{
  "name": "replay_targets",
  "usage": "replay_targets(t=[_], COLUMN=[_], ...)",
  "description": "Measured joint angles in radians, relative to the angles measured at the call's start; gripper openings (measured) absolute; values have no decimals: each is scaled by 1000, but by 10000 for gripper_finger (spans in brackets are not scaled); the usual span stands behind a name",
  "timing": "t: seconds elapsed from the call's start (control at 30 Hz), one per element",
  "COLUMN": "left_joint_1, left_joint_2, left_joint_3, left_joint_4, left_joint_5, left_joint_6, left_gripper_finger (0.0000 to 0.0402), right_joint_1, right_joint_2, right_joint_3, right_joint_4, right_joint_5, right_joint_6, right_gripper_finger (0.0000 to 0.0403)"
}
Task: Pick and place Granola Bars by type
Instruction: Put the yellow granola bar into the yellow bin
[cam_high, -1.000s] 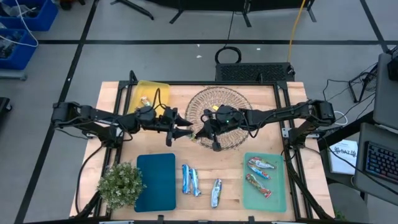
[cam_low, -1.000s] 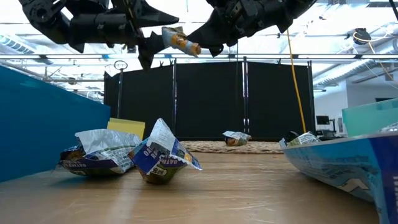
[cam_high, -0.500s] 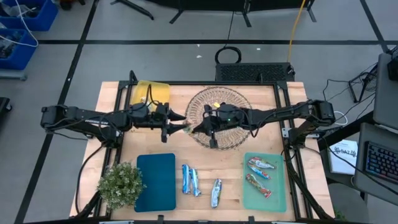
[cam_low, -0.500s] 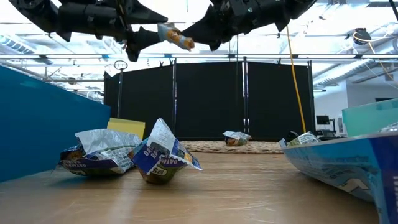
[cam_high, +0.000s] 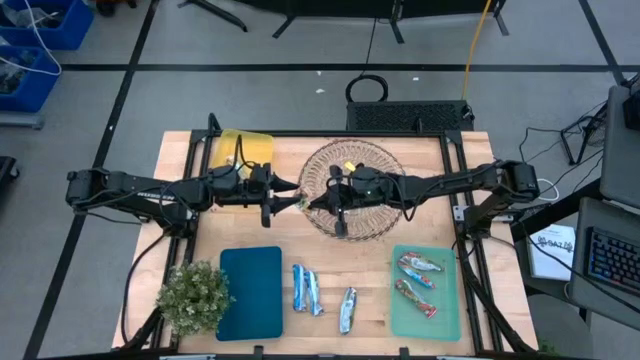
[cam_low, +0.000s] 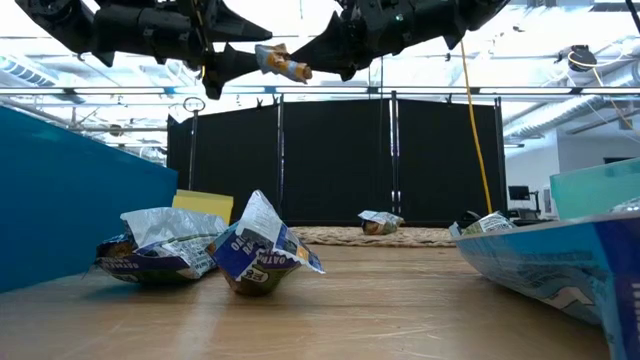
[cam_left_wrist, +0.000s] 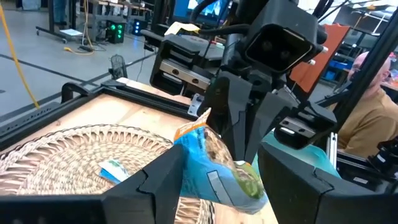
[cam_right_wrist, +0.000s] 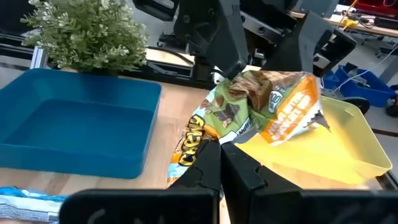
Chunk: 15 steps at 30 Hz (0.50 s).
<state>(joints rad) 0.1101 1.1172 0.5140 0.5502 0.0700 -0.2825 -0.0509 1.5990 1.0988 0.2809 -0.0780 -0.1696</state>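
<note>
The right gripper (cam_high: 308, 205), pinched shut on an orange-and-green granola bar (cam_right_wrist: 261, 109), is holding it in the air above the basket's (cam_high: 380, 160) left edge; the left gripper (cam_high: 292, 196) is waiting with jaws spread around the bar's other end, not closed on it; it should clamp firmly before the right releases; the wooden table (cam_high: 360, 275) is sitting in an open workshop.

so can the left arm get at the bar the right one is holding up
Probably yes: the left end effector is right at the free end of the bar that the shut right end effector holds in mid-air, nothing between.
</note>
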Motion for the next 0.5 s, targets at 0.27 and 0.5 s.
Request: replay_targets(t=[0.27, 0.5], left_joint_1=[0, 0], left_joint_2=[0, 0], left_joint_3=[0, 0], left_joint_4=[-13, -25], left_joint_5=[6, 6], left_joint_6=[36, 75], left_gripper_finger=[122, 11], right_joint_1=[0, 0], right_joint_2=[0, 0], right_joint_3=[0, 0], right_joint_4=[3, 8], right_joint_5=[-2, -2], right_joint_6=[0, 0], right_gripper_finger=[0, 0])
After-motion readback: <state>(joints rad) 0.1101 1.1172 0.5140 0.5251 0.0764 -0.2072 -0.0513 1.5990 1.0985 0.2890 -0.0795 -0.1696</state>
